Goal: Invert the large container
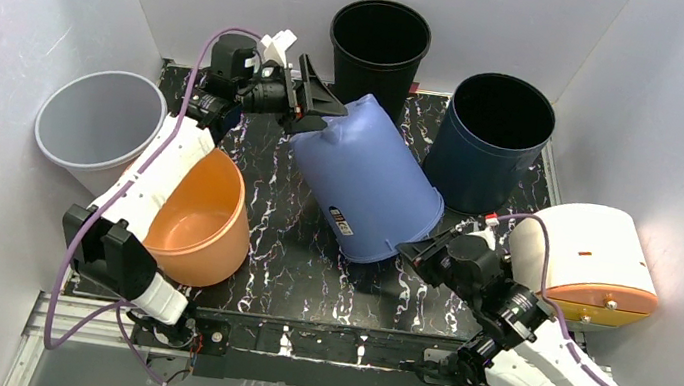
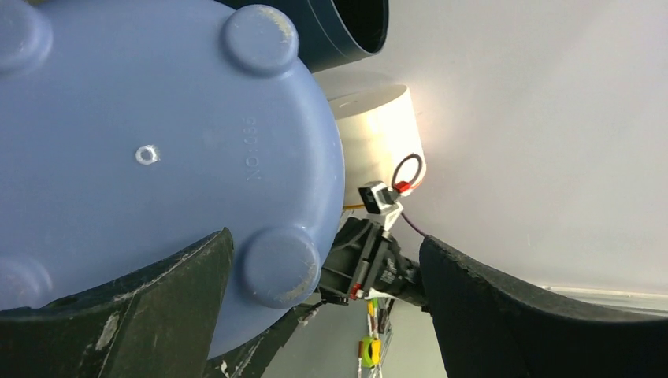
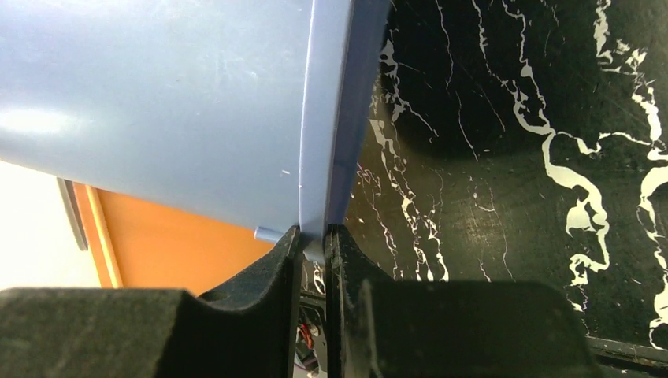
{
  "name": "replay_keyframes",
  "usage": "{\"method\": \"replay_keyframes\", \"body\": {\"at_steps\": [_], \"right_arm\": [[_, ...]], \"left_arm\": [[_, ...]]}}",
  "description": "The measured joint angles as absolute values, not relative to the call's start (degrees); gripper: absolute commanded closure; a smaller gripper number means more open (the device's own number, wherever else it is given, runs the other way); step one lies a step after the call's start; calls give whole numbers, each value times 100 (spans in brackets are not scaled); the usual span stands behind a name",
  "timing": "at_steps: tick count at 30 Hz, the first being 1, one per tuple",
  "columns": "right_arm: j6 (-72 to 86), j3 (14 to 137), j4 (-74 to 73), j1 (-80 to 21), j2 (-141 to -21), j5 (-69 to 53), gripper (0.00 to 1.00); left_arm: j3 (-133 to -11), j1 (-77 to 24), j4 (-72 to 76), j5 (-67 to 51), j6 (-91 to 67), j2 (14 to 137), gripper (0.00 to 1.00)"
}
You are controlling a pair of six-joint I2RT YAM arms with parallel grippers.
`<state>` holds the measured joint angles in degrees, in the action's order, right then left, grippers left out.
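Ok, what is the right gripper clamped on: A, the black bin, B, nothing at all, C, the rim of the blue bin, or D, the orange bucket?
C: the right wrist view shows the right gripper shut on the rim of the blue bin.

Marbled black board (image 1: 300, 248): flat surface with white veining; the reference for all positions below.
Grey bin (image 1: 98, 118): upright, mouth open, just off the board's left edge, toward its far corner.
Orange bucket (image 1: 203, 219): open interior showing, on the board's near-left part.
Black bin (image 1: 380, 37): upright, at the board's far edge, mid-width.
Navy bin (image 1: 492, 138): upright, on the board's far-right corner.
White-topped drawer box: upright, orange and yellow drawer fronts nearward, off the board's right edge.
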<state>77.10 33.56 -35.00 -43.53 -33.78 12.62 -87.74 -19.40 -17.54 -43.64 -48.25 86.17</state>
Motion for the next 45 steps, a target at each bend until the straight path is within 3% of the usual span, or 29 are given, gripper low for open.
{"method": "replay_keyframes", "body": {"at_steps": [9, 13, 17, 22, 26, 31, 35, 37, 41, 45], "right_arm": [[8141, 2460, -2624, -4362, -3955, 1253, 92], [8241, 2285, -2410, -4368, -4270, 1319, 70], [8171, 2285, -2189, -4375, -4523, 1358, 58], [7891, 2410, -2412, -4375, -4633, 1352, 37], [7581, 2786, -3367, -4381, -4023, 1680, 37], [7102, 3820, -4899, -4381, -3269, 2766, 30], [6125, 5642, -5441, -4377, -4322, 4274, 22], [5948, 5922, -5557, -4375, -4799, 4604, 17], [5376, 5907, -5284, -3990, -5096, 4473, 17], [4801, 5907, -4707, -2967, -5096, 3824, 17]], "left_arm": [[-8774, -2014, -1728, -4711, -4866, 8687, 12], [-8774, -2043, -1763, -4775, -4866, 8718, 11], [-8779, -2043, -1789, -4807, -4856, 8718, 10], [-9491, -2043, -2506, -4709, -4475, 8921, 8], [-10073, -2043, -2987, -4418, -4047, 8971, 8], [-9655, -2043, -3041, -4132, -3896, 8705, 6], [-9415, -2043, -3065, -4025, -3806, 8451, 6], [-9376, -2043, -3111, -3975, -3780, 8427, 6], [-9376, -2043, -3218, -3924, -3706, 8420, 5], [-9292, -2043, -3293, -3883, -3684, 8329, 5]]}}
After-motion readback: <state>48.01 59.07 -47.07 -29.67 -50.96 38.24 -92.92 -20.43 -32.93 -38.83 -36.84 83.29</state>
